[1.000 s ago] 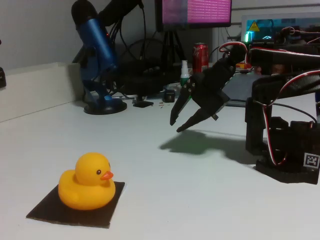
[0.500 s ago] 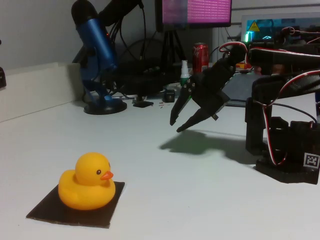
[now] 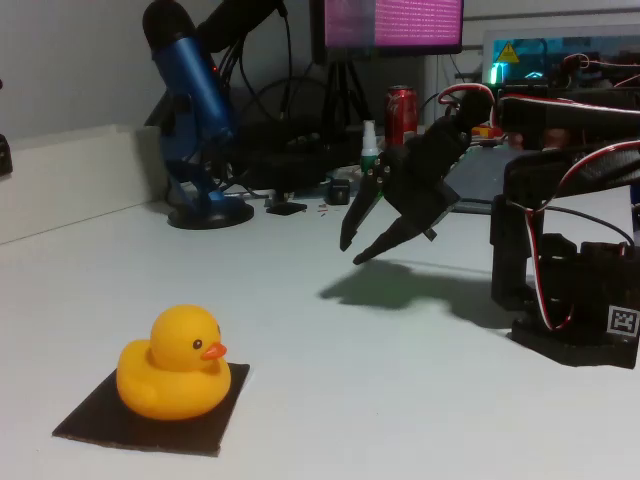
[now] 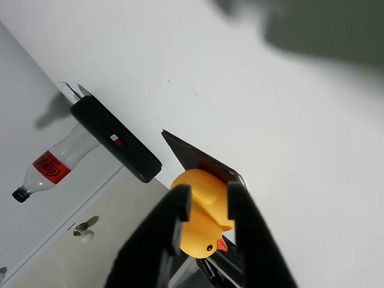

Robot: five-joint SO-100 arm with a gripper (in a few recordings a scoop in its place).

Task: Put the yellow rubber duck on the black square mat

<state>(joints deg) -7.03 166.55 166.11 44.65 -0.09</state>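
The yellow rubber duck (image 3: 172, 364) sits upright on the black square mat (image 3: 215, 420) at the lower left of the fixed view, its orange beak pointing right. My gripper (image 3: 352, 248) hangs above the white table well to the right of the duck, open, with nothing between its fingers. In the wrist view the duck (image 4: 201, 219) and a strip of the mat (image 4: 195, 158) show far off, behind the two dark fingers (image 4: 180, 207).
A blue microphone on a round stand (image 3: 195, 120), a red can (image 3: 401, 113), cables and a monitor crowd the table's back edge. The arm's black base (image 3: 570, 290) stands at right. A black flat device (image 4: 116, 139) and a plastic bottle (image 4: 51, 163) show in the wrist view.
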